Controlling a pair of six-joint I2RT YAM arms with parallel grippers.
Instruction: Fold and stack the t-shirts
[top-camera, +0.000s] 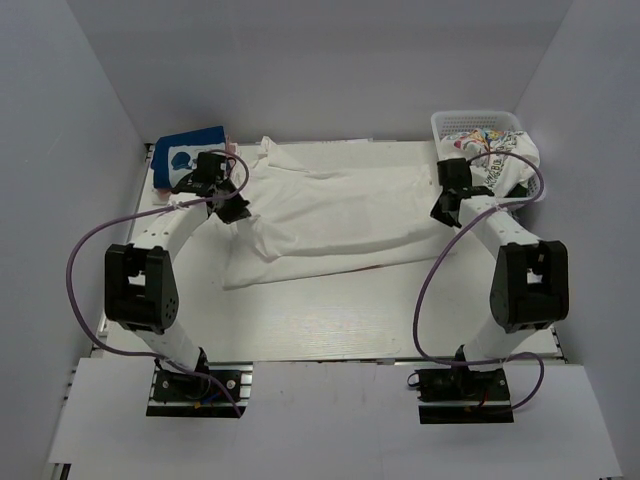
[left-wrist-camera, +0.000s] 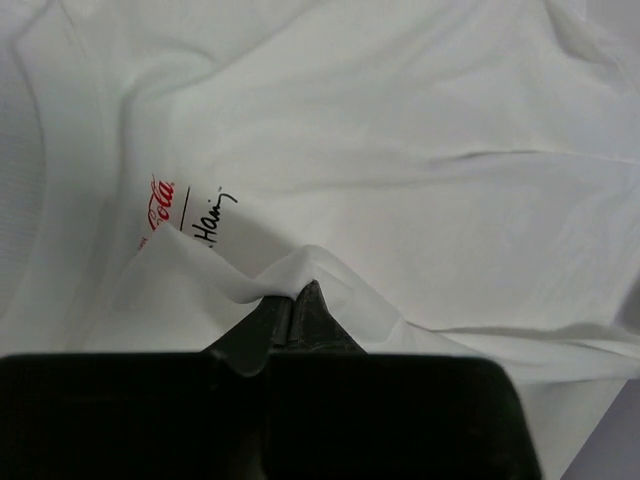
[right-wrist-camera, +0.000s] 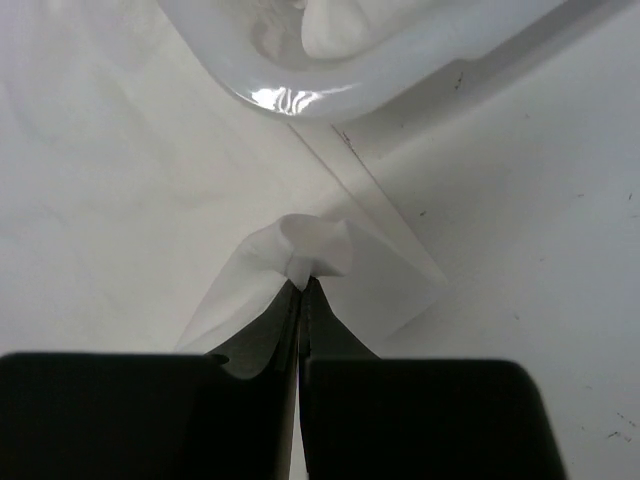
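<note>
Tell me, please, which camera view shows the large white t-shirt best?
The top external view: the white t-shirt lies spread out, nearly whole. The left wrist view shows only wrinkled cloth with red and black lettering, pinched in the left hand; the right wrist view shows just a bunched edge in the right hand.

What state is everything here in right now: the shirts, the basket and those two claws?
white t-shirt: spread out, rumpled, partly folded, pinched at both sides.
blue t-shirt: folded, far left corner.
printed t-shirt: bunched, spilling over the basket.
basket: upright, holding that shirt.
left end effector: shut on white t-shirt.
right end effector: shut on white t-shirt.
</note>
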